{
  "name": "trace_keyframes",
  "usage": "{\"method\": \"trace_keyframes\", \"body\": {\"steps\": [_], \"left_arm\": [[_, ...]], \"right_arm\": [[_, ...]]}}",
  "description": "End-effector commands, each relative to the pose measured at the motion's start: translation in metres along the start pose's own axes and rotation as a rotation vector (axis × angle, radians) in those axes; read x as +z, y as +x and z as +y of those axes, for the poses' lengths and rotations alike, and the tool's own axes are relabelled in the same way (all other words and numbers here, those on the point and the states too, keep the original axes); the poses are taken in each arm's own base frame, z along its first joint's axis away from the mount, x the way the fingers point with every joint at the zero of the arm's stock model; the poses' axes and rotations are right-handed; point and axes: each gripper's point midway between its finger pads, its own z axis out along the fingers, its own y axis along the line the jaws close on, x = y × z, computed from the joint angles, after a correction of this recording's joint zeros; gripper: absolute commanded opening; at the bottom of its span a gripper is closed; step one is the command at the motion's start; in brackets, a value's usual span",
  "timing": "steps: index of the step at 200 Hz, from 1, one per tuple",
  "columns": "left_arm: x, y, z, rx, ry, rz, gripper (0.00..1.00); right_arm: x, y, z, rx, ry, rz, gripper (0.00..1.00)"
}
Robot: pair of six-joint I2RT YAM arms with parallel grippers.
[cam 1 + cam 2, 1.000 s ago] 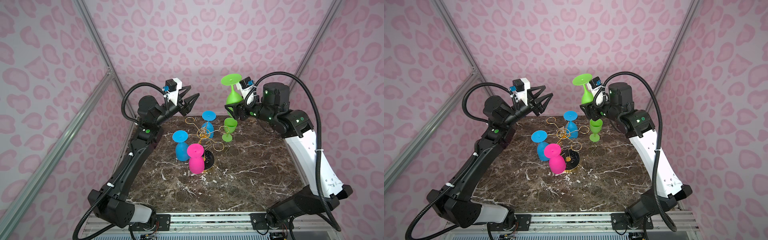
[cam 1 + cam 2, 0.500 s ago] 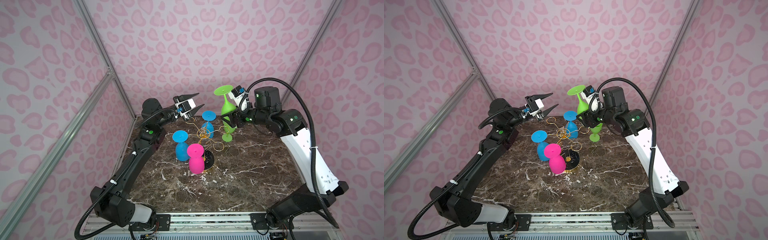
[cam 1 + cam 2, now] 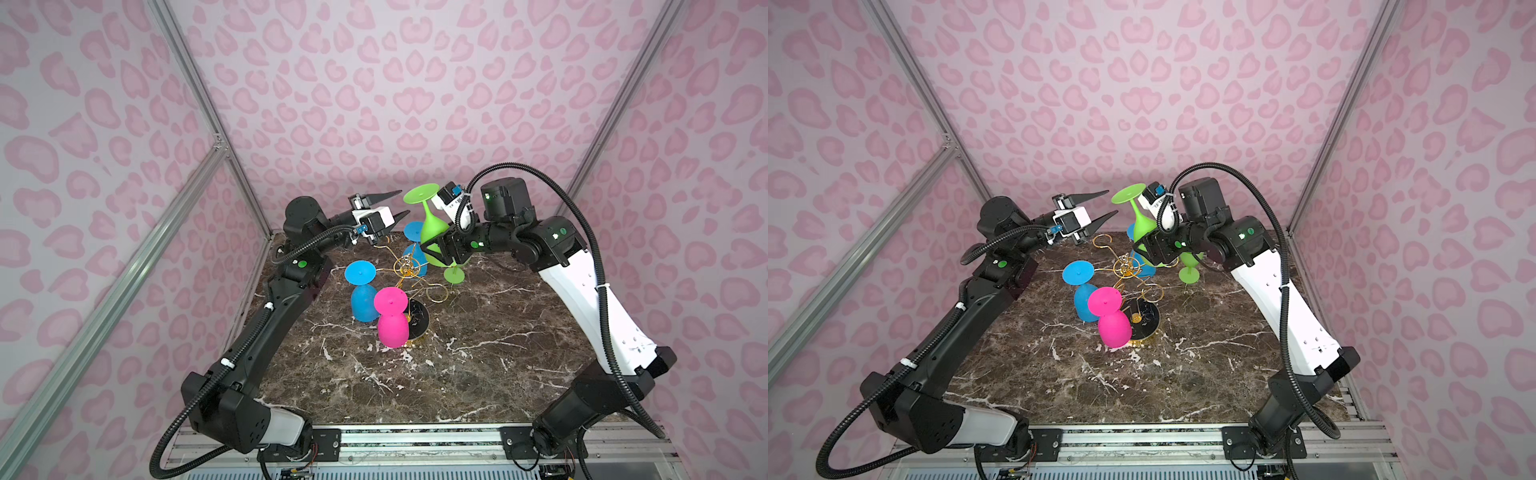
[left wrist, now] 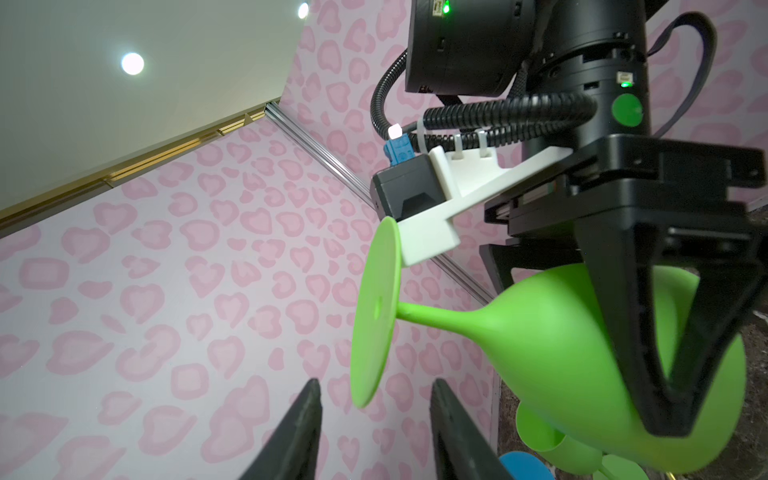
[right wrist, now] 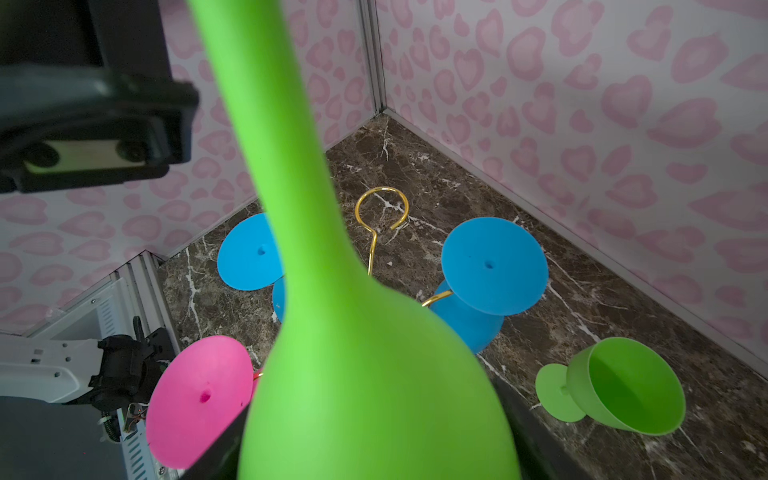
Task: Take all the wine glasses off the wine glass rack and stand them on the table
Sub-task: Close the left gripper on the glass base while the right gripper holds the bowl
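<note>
Right end effector (image 3: 436, 253) clamps green wine glass (image 3: 433, 227) (foot upward).

The green wine glass (image 3: 432, 226) hung in the air upside down and tilted, its flat round foot uppermost and its bowl clamped in the right gripper (image 3: 434, 251), clear of the wire. Just beside and below it, the wine glass rack (image 3: 406, 264) stood upright on its round black base, thin gold looped arms spreading from the central post, a pink glass (image 3: 390, 320) and two blue glasses (image 3: 360, 291) hanging from it foot-up.
</note>
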Motion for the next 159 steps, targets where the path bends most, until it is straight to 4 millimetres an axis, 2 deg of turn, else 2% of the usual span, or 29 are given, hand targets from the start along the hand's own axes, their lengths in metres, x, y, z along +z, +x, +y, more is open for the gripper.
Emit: {"method": "trace_keyframes", "body": {"steps": [1,80,86,124,159], "left_arm": [[0.001,-0.004,0.0,0.032,0.001,-0.025,0.44],[0.001,-0.003,-0.004,0.036,0.015,-0.023,0.37],[0.001,-0.003,-0.005,0.037,0.015,-0.022,0.32],[0.001,-0.003,-0.005,0.044,0.013,-0.021,0.25],[0.001,-0.003,-0.005,0.051,0.012,-0.02,0.09]], "right_arm": [[0.009,0.001,0.007,0.003,-0.034,0.007,0.65],[0.018,0.006,0.016,0.01,-0.062,0.018,0.63],[0.018,0.005,0.016,0.011,-0.065,0.016,0.63],[0.021,0.006,0.018,0.019,-0.076,0.019,0.63],[0.021,0.005,0.019,0.024,-0.084,0.014,0.63]]}}
